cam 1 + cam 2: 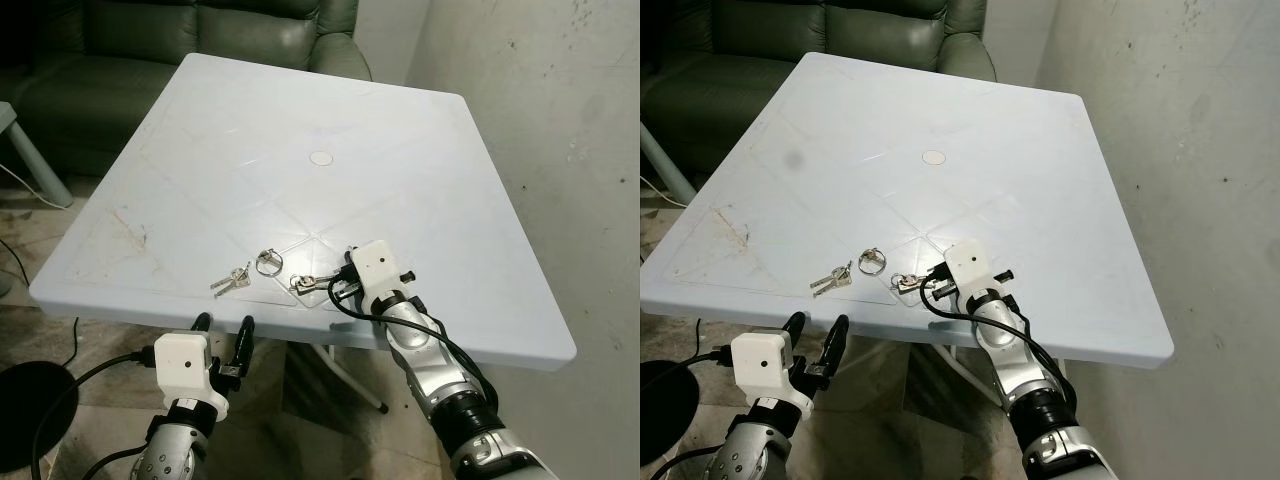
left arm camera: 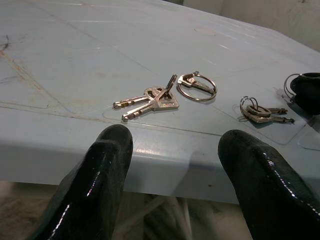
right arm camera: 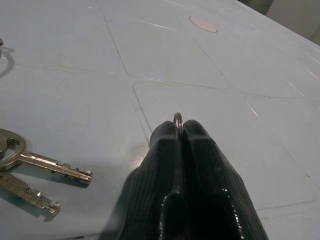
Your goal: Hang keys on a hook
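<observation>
Three sets of keys lie near the front edge of the pale blue table (image 1: 300,120): a pair of keys (image 1: 232,280), a ring with one key (image 1: 269,261), and a bunch (image 1: 305,283) furthest right. My right gripper (image 1: 338,288) rests on the tabletop just right of that bunch. It is shut on a thin metal ring (image 3: 178,119) that pokes out between its fingertips (image 3: 165,137). I cannot tell whether this ring joins the keys (image 3: 30,160) lying beside it. My left gripper (image 1: 222,335) is held open just in front of the table's front edge, facing the pair of keys (image 2: 150,100).
A dark green sofa (image 1: 200,40) stands behind the table, and a grey wall (image 1: 560,120) runs along the right. A round white plug (image 1: 321,157) sits in the table's middle. White table legs (image 1: 345,375) and a black round base (image 1: 25,410) are on the floor below.
</observation>
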You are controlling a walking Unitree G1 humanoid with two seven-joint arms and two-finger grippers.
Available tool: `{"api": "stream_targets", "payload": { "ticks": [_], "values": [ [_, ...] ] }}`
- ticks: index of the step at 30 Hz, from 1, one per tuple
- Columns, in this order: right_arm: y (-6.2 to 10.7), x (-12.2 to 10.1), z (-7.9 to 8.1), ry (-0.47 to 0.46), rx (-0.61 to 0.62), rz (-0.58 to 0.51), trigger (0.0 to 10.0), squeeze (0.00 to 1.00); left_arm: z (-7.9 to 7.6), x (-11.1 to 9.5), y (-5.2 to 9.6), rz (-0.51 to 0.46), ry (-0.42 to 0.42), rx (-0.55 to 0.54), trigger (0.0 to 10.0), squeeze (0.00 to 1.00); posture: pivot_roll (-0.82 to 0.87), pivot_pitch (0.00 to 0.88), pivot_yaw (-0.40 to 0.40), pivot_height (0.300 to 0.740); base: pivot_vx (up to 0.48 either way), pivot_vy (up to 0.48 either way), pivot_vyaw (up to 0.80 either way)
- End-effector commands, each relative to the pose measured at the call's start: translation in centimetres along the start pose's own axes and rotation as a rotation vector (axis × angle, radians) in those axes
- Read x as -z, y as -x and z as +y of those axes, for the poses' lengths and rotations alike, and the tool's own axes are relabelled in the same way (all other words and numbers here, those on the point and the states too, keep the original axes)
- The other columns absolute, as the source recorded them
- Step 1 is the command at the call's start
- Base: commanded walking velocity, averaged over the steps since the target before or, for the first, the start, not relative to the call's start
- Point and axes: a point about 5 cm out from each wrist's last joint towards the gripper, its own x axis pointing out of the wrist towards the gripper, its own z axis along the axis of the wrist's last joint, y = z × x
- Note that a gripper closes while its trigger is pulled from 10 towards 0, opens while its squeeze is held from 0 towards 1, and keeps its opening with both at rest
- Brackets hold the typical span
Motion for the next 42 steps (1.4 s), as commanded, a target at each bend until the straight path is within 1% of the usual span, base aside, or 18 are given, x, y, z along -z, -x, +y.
{"api": "stream_targets", "payload": {
  "ticks": [1, 4, 6, 7, 8, 21, 22, 24, 26, 33, 36, 37, 38, 39, 40, 42],
  "values": [
    [0.0, 0.3, -0.4, -0.005, -0.007, 0.009, 10.0, 0.0, -0.4, -0.3, 0.0, -0.006, 0.002, 0.007, 10.0, 0.0, 0.0, 0.112, -0.104, 0.728, 0.0, 0.0, 0.0],
    [0.0, 0.3, -0.4, -0.007, -0.007, 0.013, 10.0, 0.0, -0.4, -0.3, 0.0, -0.005, 0.001, 0.007, 10.0, 0.0, 0.0, 0.113, -0.105, 0.728, 0.0, 0.0, 0.0],
    [0.1, 0.4, -0.6, -0.033, -0.003, 0.012, 10.0, 0.0, -0.4, -0.3, 0.0, -0.005, 0.002, 0.008, 10.0, 0.0, 0.0, 0.115, -0.106, 0.728, 0.0, 0.0, 0.0],
    [0.1, 0.4, -0.6, -0.033, -0.003, 0.012, 10.0, 0.0, -0.4, -0.3, 0.0, -0.005, 0.002, 0.008, 10.0, 0.0, 0.0, 0.115, -0.106, 0.728, 0.0, 0.0, 0.0],
    [0.0, 0.5, -0.6, -0.013, -0.008, 0.018, 10.0, 0.0, -0.4, -0.3, 0.0, -0.005, 0.004, 0.007, 10.0, 0.0, 0.0, 0.116, -0.105, 0.728, 0.0, 0.0, 0.0],
    [0.0, 0.6, -0.6, -0.031, -0.037, 0.031, 10.0, 0.0, -0.4, -0.3, 0.0, -0.004, 0.005, 0.008, 10.0, 0.0, 0.0, 0.116, -0.104, 0.728, 0.0, 0.0, 0.0],
    [0.2, 0.4, -1.0, -0.035, -0.008, -0.006, 0.0, 0.0, -0.4, -0.3, -0.1, -0.004, 0.003, 0.007, 10.0, 0.0, 0.0, 0.11, -0.1, 0.728, 0.0, 0.0, 0.0],
    [0.3, 0.2, -1.1, -0.045, -0.001, -0.025, 0.0, 0.0, -0.4, -0.3, -0.1, -0.005, 0.001, 0.007, 10.0, 0.0, 0.0, 0.109, -0.099, 0.728, 0.0, 0.0, 0.0],
    [0.3, 0.2, -1.4, -0.029, 0.02, -0.027, 0.0, 0.0, -0.3, -0.3, -0.3, -0.007, 0.001, 0.01, 10.0, 0.0, 0.0, 0.107, -0.098, 0.728, 0.0, 0.0, 0.0],
    [0.4, -0.3, -1.8, -0.074, 0.027, -0.048, 0.0, 0.0, -0.1, -0.5, -0.8, -0.017, 0.003, 0.007, 10.0, 0.0, -0.01, 0.086, -0.09, 0.728, 0.0, 0.0, 0.0],
    [0.5, -0.8, -2.5, -0.107, 0.057, -0.077, 0.0, 0.0, 0.2, -0.8, -1.3, -0.029, 0.003, 0.001, 10.0, 0.0, -0.01, 0.078, -0.088, 0.728, 0.0, 0.0, 0.0],
    [0.5, -1.2, -3.0, -0.125, 0.076, -0.105, 0.0, 0.0, 0.5, -1.0, -1.7, -0.041, 0.002, -0.006, 10.0, 0.0, -0.02, 0.054, -0.082, 0.728, 0.0, 0.0, 0.0],
    [0.5, -1.2, -3.0, -0.125, 0.076, -0.105, 0.0, 0.0, 0.5, -1.0, -1.7, -0.041, 0.002, -0.006, 10.0, 0.0, -0.02, 0.054, -0.082, 0.728, 0.0, 0.0, 0.0],
    [0.6, -1.4, -3.4, -0.138, 0.095, -0.125, 0.0, 0.0, 0.8, -1.3, -2.1, -0.055, 0.003, -0.016, 10.0, 0.0, -0.02, 0.047, -0.08, 0.728, 0.0, 0.0, 0.0],
    [0.7, -1.6, -3.6, -0.177, 0.1, -0.122, 0.0, 0.0, 1.1, -1.8, -2.7, -0.073, -0.005, -0.025, 10.0, 0.0, -0.03, 0.029, -0.073, 0.728, 0.0, 0.0, 0.0],
    [0.8, -1.8, -3.8, -0.209, 0.092, -0.132, 0.0, 0.0, 1.3, -2.3, -3.1, -0.09, -0.003, -0.027, 10.0, 0.0, -0.03, 0.025, -0.072, 0.728, 0.0, 0.0, 0.0]
  ]
}}
